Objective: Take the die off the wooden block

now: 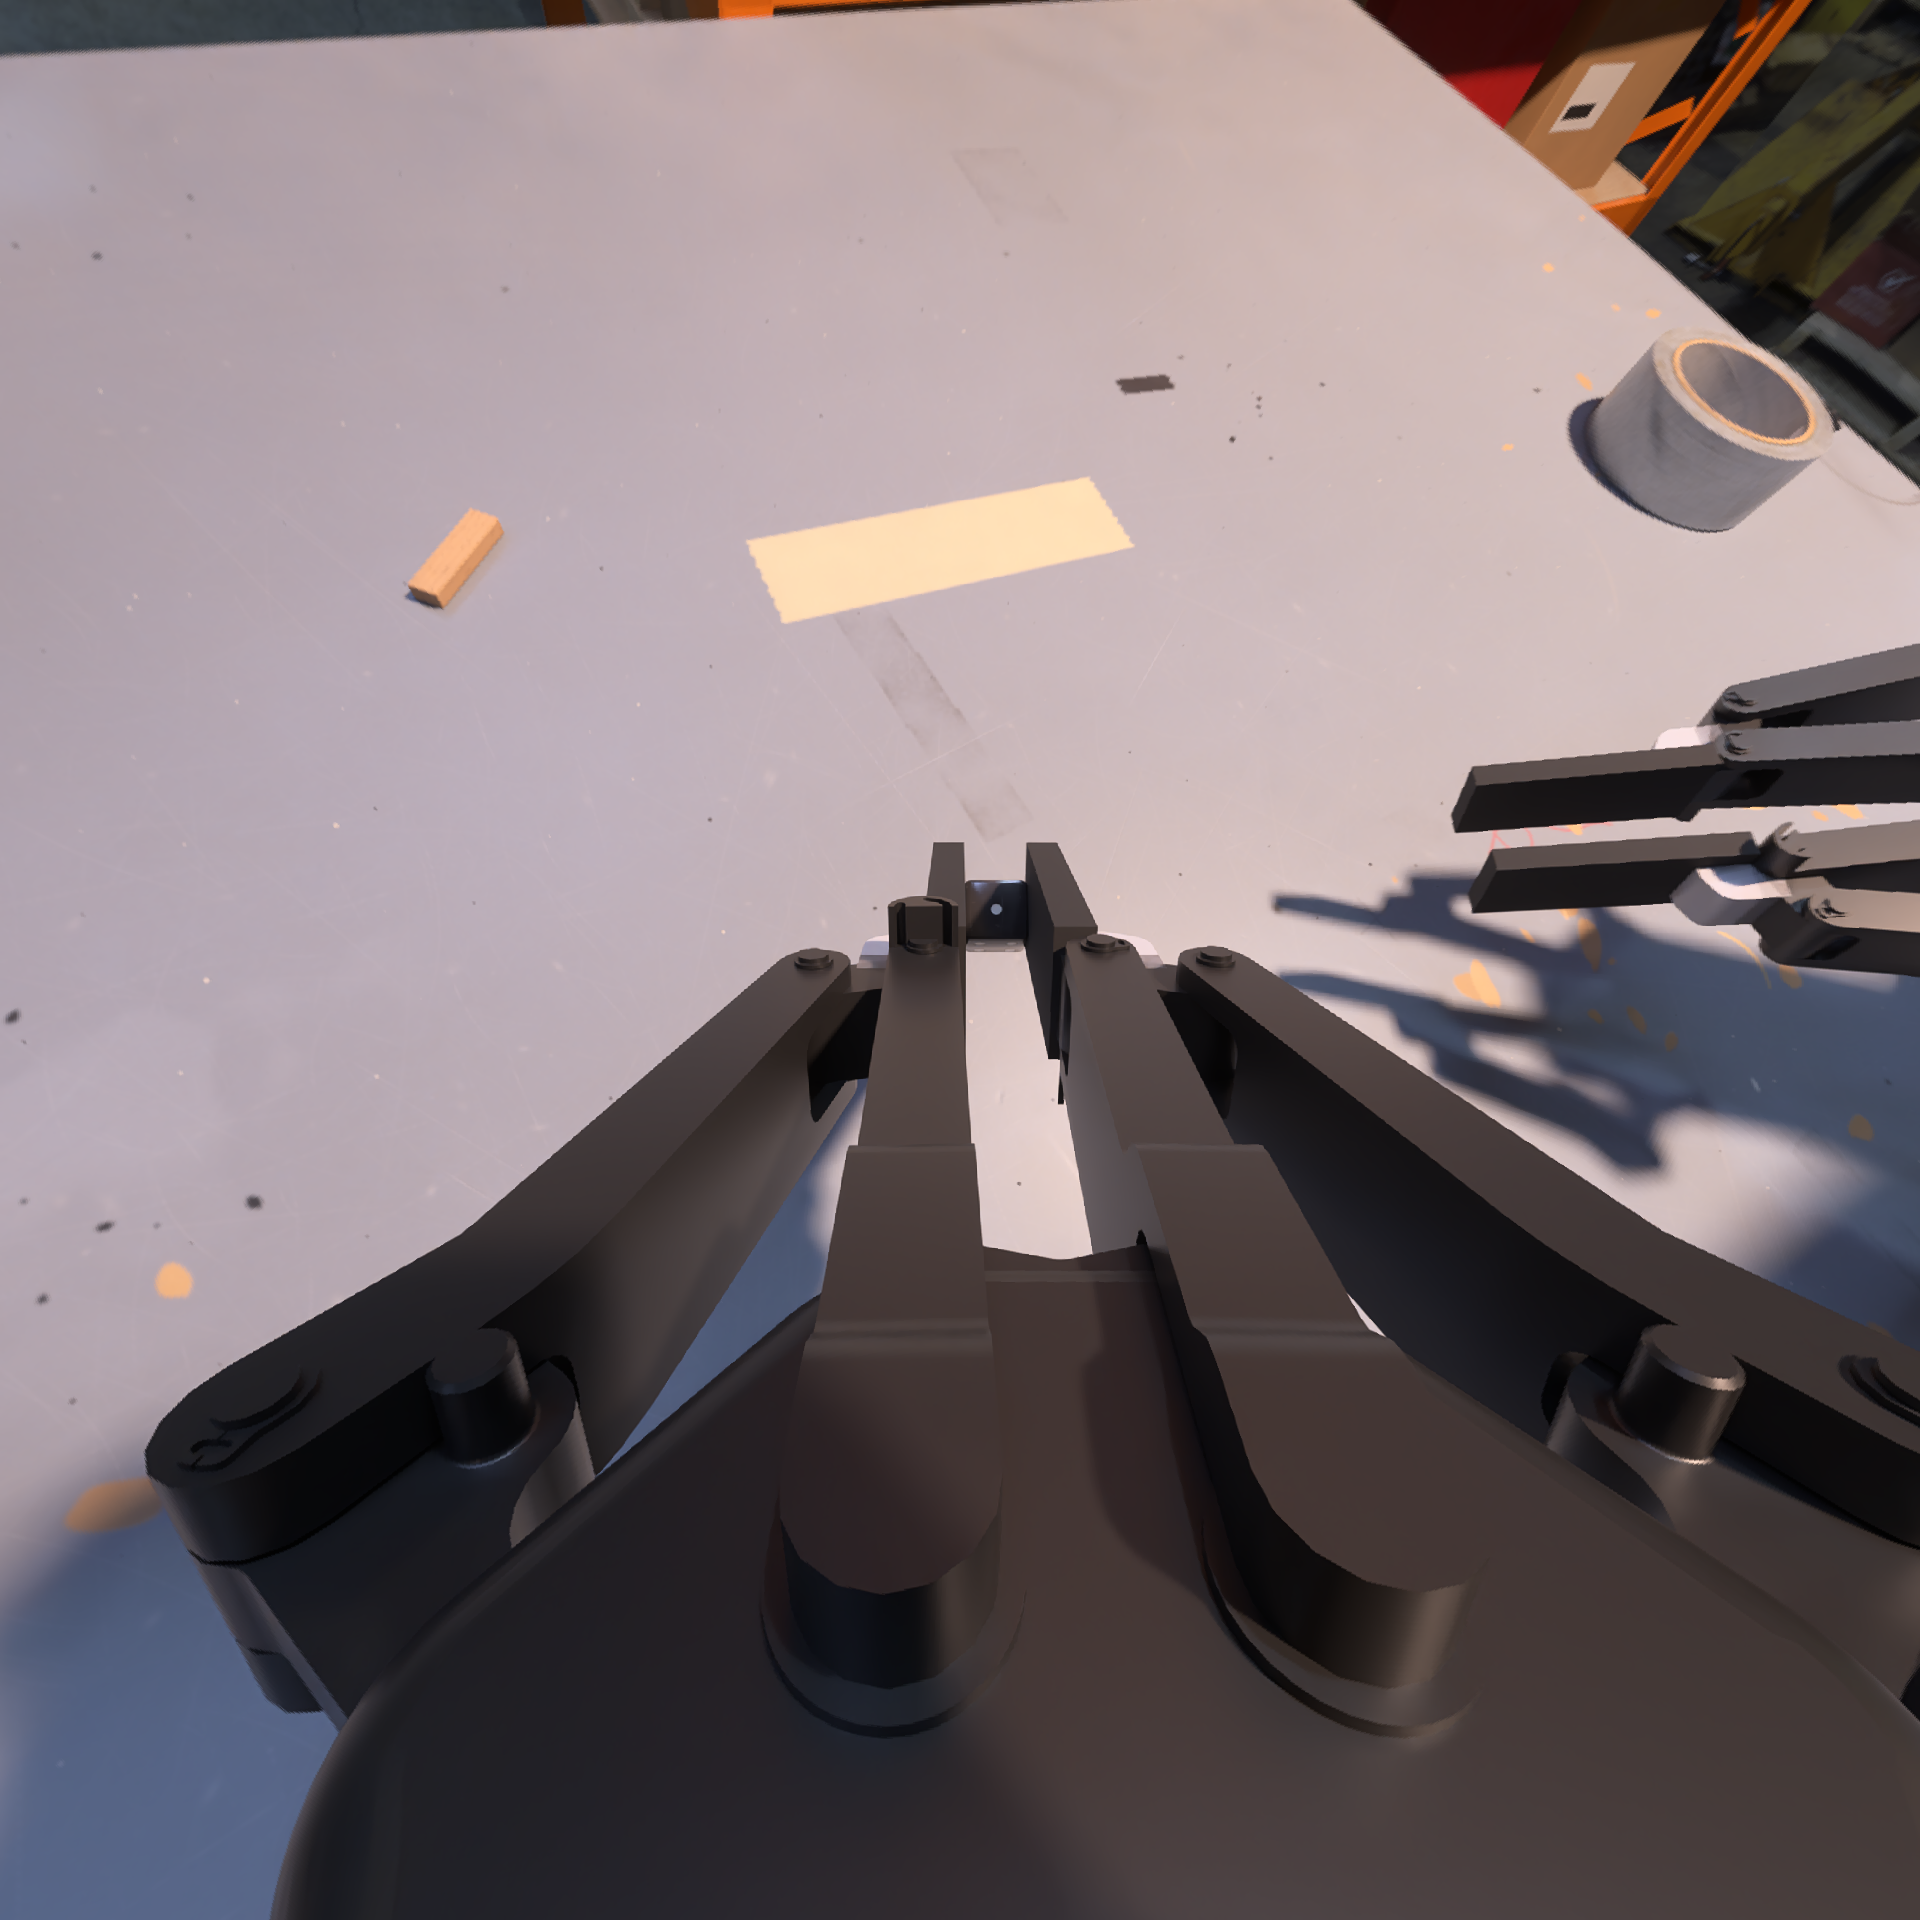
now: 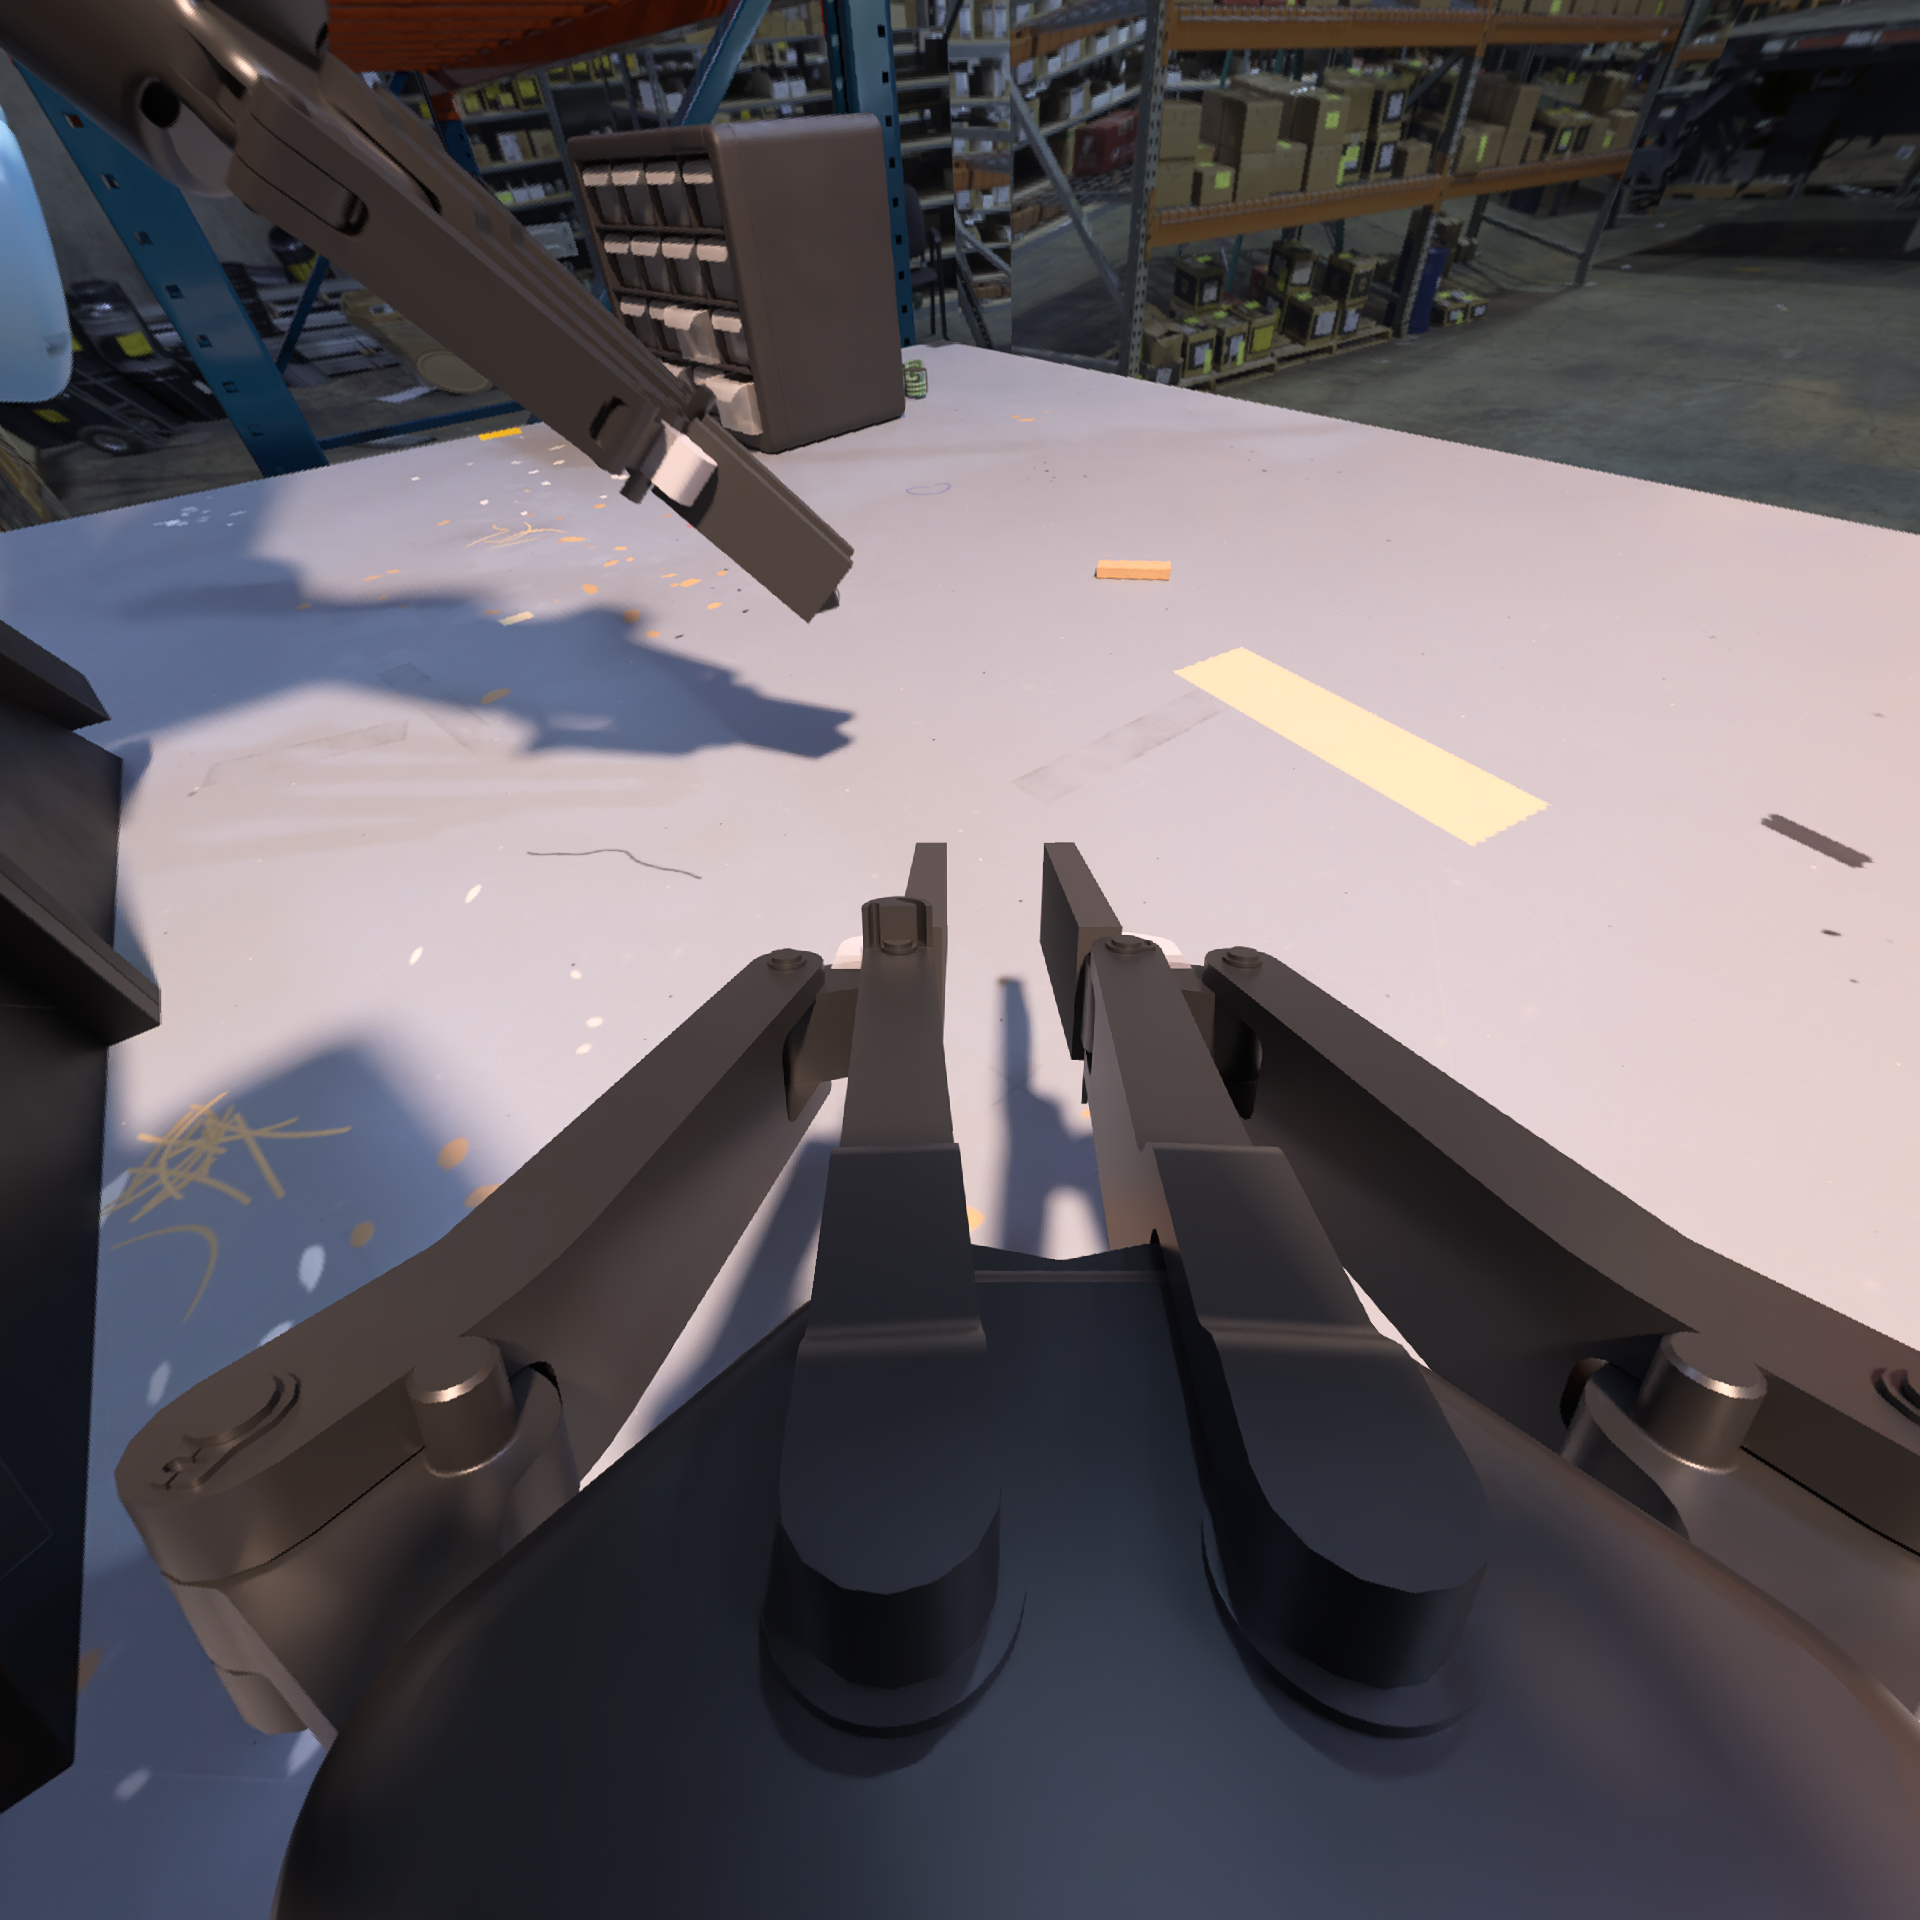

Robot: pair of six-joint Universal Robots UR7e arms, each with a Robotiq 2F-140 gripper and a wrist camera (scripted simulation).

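My left gripper (image 1: 995,883) is shut on a small dark die (image 1: 995,912) with a white pip and holds it above the grey table (image 1: 623,312). The wooden block (image 1: 457,557) lies bare on the table, far ahead to the left of it. In the right wrist view the block (image 2: 1132,569) lies far ahead, and the left gripper (image 2: 821,594) hangs above the table to its left. My right gripper (image 2: 994,873) is empty, its fingers a narrow gap apart; it also shows at the right edge of the left wrist view (image 1: 1465,847).
A pale yellow tape strip (image 1: 940,549) is stuck flat on the table's middle. A grey tape roll (image 1: 1704,436) stands at the far right edge. A brown drawer cabinet (image 2: 748,281) stands at a far corner. A dark structure (image 2: 52,935) stands close on the left.
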